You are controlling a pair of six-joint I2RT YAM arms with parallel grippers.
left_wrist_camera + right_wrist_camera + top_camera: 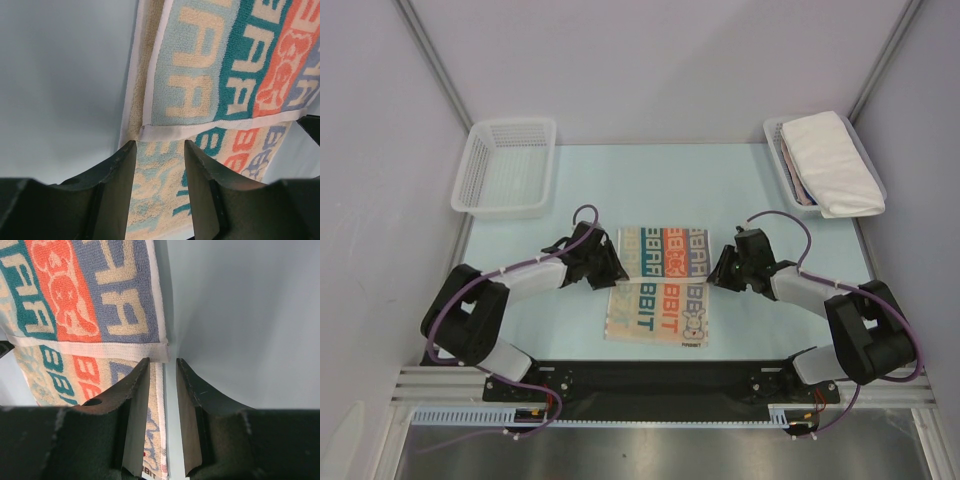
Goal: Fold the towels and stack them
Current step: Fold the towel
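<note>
- RABBIT towel (660, 285): lies flat at the middle of the table (580, 190), between my two arms. Its bright-printed far part is lapped over a paler near part, and a white hem (210, 127) runs crosswise at the overlap.
- Left gripper (610, 268): at the towel's left edge, with the jaws standing part open and nothing between them. The hem's left corner sits just ahead of the fingertips.
- Right gripper (720, 272): at the towel's right edge, with the jaws a narrow gap apart. I see nothing pinched. The hem's right corner is just ahead of the inner finger, and the towel's side edge runs under the gap.
- Step in hand, as I judge it: take both hem corners for the next fold.
- To do it well, I should pinch only the top layer at each corner and close both sides together.
- I should then lift evenly so the hem stays straight, and lay edge to edge without dragging the under-layer.
- Right mesh basket (772, 130): at the far right corner, holding a folded white towel (832, 160) with a pinkish cloth (801, 188) showing beneath it. It is well apart from the work.
- Left mesh basket (505, 125): at the far left, well apart. I see no cloth in it.
- Obstructions: nothing lies between the grippers and the corners. The risks I see are each arm's own cable loop and catching both layers at once.
</note>
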